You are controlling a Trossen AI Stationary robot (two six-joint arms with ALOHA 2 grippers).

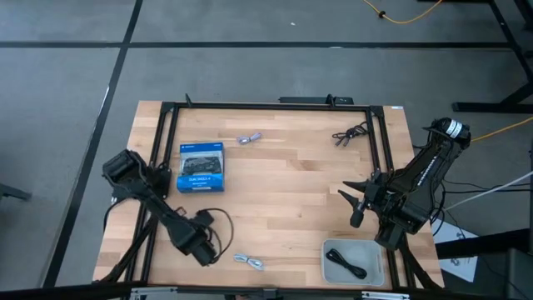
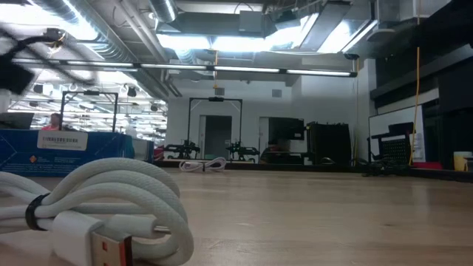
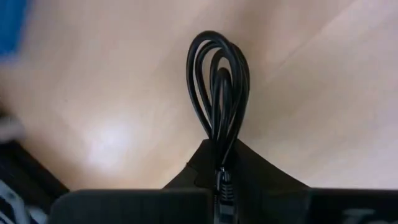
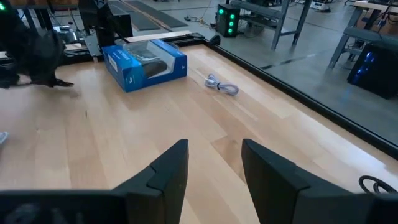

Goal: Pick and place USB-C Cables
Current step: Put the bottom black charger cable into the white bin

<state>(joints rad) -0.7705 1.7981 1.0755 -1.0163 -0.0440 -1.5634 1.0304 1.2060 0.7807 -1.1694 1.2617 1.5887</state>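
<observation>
hanging looped from the closed left claw (image 3: 219,163): a black cable (image 3: 217,87).

Blue box (image 1: 201,167) picturing a game controller: laid flat on the left half of the wooden surface (image 1: 283,192). Grey tray (image 1: 375,268): set at the near right corner. Black frame (image 1: 266,106): run along the surface's far edge.
</observation>
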